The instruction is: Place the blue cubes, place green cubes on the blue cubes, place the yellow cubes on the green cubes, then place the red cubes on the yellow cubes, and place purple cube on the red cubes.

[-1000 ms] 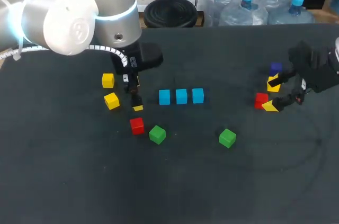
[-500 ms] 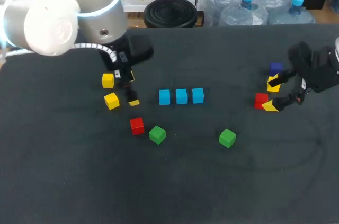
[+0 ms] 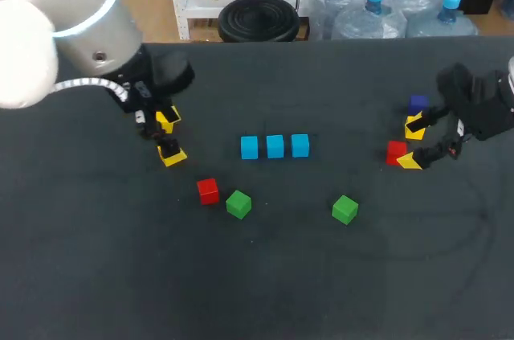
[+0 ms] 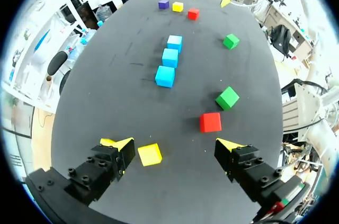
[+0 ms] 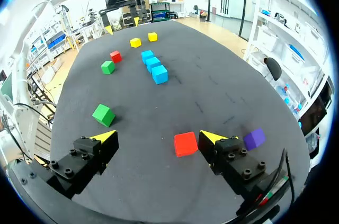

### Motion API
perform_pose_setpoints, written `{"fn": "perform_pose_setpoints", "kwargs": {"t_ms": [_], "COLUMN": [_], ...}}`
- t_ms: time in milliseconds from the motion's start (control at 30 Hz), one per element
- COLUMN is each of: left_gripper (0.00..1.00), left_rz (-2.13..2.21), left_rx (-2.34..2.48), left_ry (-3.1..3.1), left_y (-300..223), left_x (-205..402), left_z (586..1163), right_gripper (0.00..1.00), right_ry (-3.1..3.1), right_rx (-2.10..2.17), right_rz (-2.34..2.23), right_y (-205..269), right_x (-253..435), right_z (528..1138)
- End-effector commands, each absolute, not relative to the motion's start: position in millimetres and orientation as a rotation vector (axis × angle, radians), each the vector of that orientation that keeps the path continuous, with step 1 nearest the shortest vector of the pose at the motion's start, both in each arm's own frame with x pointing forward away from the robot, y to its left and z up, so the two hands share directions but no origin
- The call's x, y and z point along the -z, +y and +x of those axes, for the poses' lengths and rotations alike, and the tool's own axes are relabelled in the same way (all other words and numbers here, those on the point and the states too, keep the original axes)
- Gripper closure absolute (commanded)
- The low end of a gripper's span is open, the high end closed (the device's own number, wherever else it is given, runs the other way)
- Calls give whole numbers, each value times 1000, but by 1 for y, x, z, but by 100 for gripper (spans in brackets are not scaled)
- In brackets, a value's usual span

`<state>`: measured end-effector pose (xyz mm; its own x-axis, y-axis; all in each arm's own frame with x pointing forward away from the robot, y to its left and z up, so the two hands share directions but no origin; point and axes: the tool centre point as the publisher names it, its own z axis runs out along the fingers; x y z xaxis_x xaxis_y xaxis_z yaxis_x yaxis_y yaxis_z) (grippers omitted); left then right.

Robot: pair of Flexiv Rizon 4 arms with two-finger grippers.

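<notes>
Head view shows the three blue cubes (image 3: 275, 146) set close side by side in a row at the middle of the table (image 3: 265, 292); I judge this row to be the base for the other colours. Nothing lies on it yet. The left green cube (image 3: 238, 204) and the right green cube (image 3: 344, 210) rest on the table nearer than the row, well apart from each other, with the left red cube (image 3: 208, 190) just beside the first one. The left gripper (image 3: 165, 137) hangs at the left of the table with its fingers spread wide and carries nothing. In the left wrist view a yellow cube (image 4: 150, 154) lies on the table between the fingers, closer to one of them, and I see neither finger touching it. The right gripper (image 3: 414, 144) is at the right side, also spread and empty. In the right wrist view the right red cube (image 5: 185, 144) lies between its fingers, and the purple cube (image 5: 255, 138) is outside them. Since green comes next, I think neither gripper is at the needed cube.
</notes>
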<state>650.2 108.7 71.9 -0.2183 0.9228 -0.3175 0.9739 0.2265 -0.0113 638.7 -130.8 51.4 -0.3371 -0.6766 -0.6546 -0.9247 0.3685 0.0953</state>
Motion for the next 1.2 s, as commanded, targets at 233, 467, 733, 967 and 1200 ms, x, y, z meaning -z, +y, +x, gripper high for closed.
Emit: {"fn": "perform_pose_setpoints", "kwargs": {"t_ms": [233,467,733,967,1200], "left_gripper": [0,0,0,0,0], "left_rz": [1697,1704,1722,1685,1613], "left_rx": [424,364,301,283,269], "left_ry": [2114,2172,2241,2348,2472], "left_y": [127,119,94,67,39], "left_x": [-81,-85,-86,-80,-66], "left_z": [622,602,577,571,580], "right_gripper": [0,0,0,0,0], "right_ry": [2116,2116,2116,2116,2116], "right_rx": [-631,-631,-631,-631,-631], "right_rz": [-1380,-1380,-1380,-1380,-1380], "right_y": [-130,-130,-130,-130,-130], "right_x": [-51,-51,-51,-51,-51], "right_z": [639,639,639,639,639]}}
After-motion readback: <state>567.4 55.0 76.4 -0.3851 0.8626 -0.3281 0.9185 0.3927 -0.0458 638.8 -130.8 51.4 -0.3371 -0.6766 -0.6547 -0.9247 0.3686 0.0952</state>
